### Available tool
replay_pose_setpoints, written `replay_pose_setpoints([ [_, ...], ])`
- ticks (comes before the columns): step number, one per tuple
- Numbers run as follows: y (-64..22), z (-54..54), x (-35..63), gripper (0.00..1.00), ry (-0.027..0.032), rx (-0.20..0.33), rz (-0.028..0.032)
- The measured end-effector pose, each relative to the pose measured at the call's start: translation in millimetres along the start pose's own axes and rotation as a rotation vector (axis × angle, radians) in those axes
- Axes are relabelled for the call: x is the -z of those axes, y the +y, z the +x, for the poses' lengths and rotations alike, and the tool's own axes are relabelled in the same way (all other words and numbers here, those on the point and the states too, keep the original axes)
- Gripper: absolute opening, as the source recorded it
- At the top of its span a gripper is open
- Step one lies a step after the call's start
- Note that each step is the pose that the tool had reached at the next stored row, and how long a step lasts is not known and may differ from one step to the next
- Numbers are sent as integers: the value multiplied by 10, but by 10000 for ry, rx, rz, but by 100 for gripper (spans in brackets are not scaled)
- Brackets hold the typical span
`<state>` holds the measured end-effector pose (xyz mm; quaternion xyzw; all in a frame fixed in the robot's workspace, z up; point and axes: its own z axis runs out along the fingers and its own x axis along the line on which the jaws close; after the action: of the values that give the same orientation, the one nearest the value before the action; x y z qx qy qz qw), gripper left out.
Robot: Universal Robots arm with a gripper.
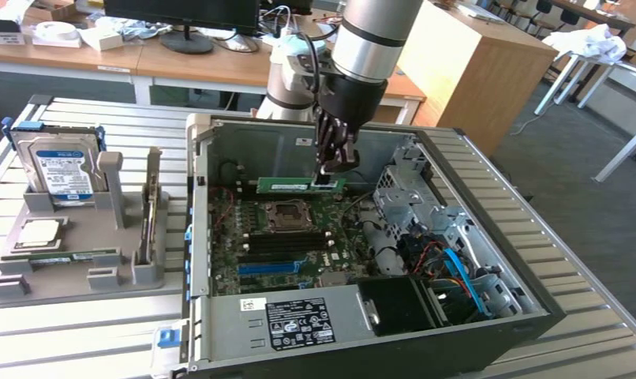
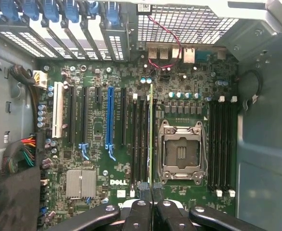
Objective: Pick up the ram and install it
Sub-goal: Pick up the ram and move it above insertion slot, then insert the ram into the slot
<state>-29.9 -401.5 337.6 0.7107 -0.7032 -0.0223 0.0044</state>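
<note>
Pincer clamped tight on one end of long, flat green circuit-board ram stick. Stick hanging just under it, above green motherboard, long axis parallel to black memory slots just below.

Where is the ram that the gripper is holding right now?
In the exterior view the ram is clamped in the gripper inside the open computer case, held above the motherboard close to the CPU socket.

Two sticks of ram, one hard drive, one CPU chip, one computer case, one pincer.
</note>
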Motion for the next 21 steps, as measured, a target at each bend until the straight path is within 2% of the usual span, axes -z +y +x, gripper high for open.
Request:
replay_pose_setpoints([
  [21,18,36,0,11,-1,0,1],
])
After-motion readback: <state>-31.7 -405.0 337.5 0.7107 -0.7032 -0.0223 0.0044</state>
